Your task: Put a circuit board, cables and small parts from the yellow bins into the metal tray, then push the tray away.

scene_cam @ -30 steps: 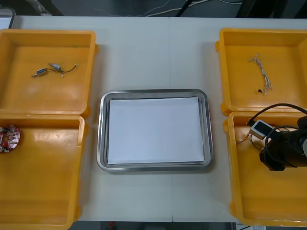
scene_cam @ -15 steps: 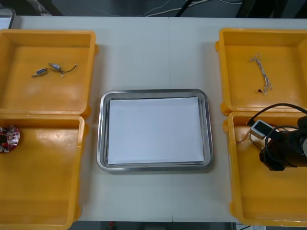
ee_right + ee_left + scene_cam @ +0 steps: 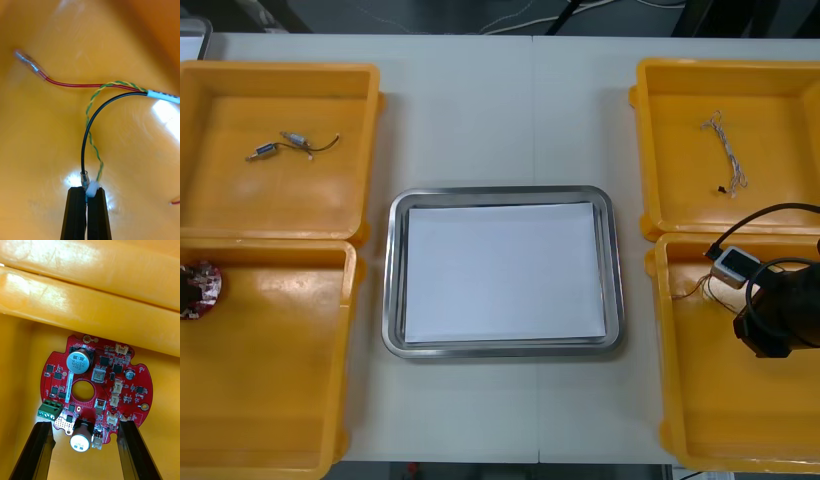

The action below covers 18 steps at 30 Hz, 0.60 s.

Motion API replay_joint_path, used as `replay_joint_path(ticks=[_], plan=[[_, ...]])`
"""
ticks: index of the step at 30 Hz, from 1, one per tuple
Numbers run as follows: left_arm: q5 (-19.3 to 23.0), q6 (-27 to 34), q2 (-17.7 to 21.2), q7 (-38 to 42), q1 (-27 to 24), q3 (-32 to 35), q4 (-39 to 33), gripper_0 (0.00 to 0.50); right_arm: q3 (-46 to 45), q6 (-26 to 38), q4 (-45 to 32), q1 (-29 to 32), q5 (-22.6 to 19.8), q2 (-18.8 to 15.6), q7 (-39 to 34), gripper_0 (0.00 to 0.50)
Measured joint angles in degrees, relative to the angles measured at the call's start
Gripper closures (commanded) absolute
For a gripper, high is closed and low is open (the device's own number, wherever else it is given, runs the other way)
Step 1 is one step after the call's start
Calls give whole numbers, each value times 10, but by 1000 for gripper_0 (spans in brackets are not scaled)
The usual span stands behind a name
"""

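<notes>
Right gripper (image 3: pixel 87 189) is working low inside the near right yellow bin (image 3: pixel 700 420), fingers pressed almost together and pinching the small white tip at one end of the cable bundle (image 3: pixel 75 85). The rest of it, red, black and twisted yellow-green strands, is lying loose across the bin floor and joining in a white sleeve (image 3: pixel 163 96) farther from the fingers. Judging it very light and limp: it is likely to be dangling and swinging once raised, and the far ends may be dragging on the bin wall. The hold on the tip looks thin and could be slipping; the sleeve where the strands meet seems the firmer place to take it. Left gripper (image 3: pixel 85 425) is hanging over the near left yellow bin (image 3: pixel 270 400), close by its left wall, fingers spread wide with the round red circuit board (image 3: pixel 112 390) lying flat between and just beyond them. Judging the board light, stiff and fragile on its upper face: the tall capacitors (image 3: pixel 79 360) and green terminal block (image 3: pixel 50 409) should not be taking the squeeze, so the bare rim at opposite edges is the place to grip. Metal tray (image 3: pixel 502 192) is sitting mid-table, white inside, nothing in it yet.
</notes>
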Motion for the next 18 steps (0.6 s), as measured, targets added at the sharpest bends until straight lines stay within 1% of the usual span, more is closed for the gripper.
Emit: replay_joint_path(ticks=[12,18], plan=[[1,-4,-1,0,0,0,1,0,-57,58,-46,1,-32,4,0,500],[3,-10,-1,0,3,0,1,0,-83,64,-63,13,-46,9,0,500]])
